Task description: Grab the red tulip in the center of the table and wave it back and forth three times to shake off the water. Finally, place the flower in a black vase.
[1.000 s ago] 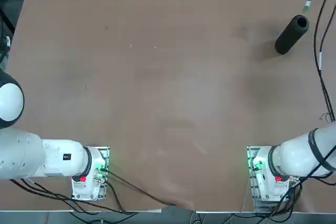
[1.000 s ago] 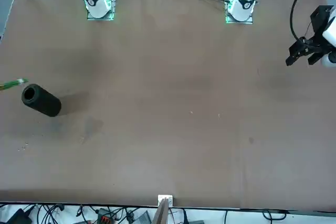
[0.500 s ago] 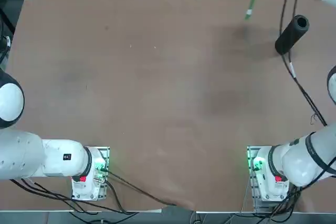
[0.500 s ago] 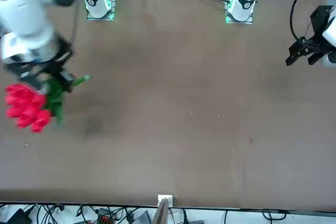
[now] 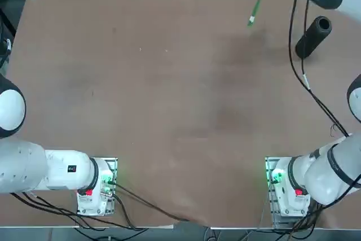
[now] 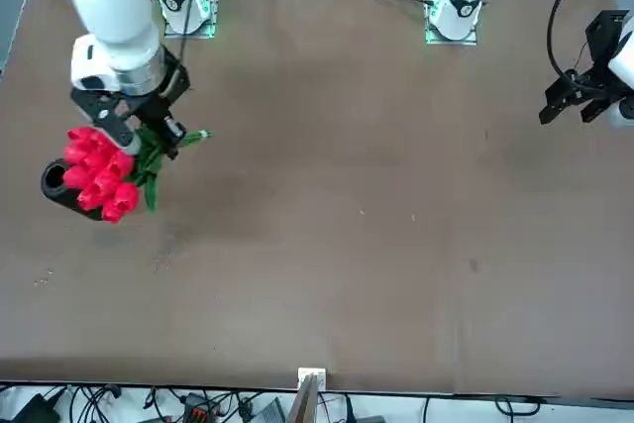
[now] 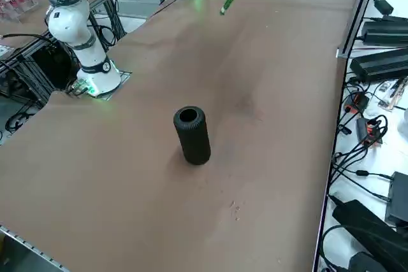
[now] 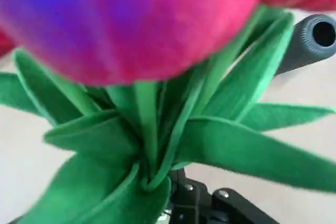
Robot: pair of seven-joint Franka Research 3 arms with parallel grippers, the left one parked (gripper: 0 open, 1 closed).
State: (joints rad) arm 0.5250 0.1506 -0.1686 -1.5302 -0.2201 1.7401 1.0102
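In the right wrist view, we find the tips of the right gripper (image 6: 158, 146) hidden behind the leaves (image 8: 105, 145) and the red tulip (image 8: 136, 24) cut off by the edge, while in the front view its blooms partly cover the black vase (image 6: 69, 192).

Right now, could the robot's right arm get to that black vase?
Probably yes: the black vase stands upright with bare table around it, nothing blocking the way. But the right gripper is shut on the red tulip, so it likely couldn't grab the vase too.
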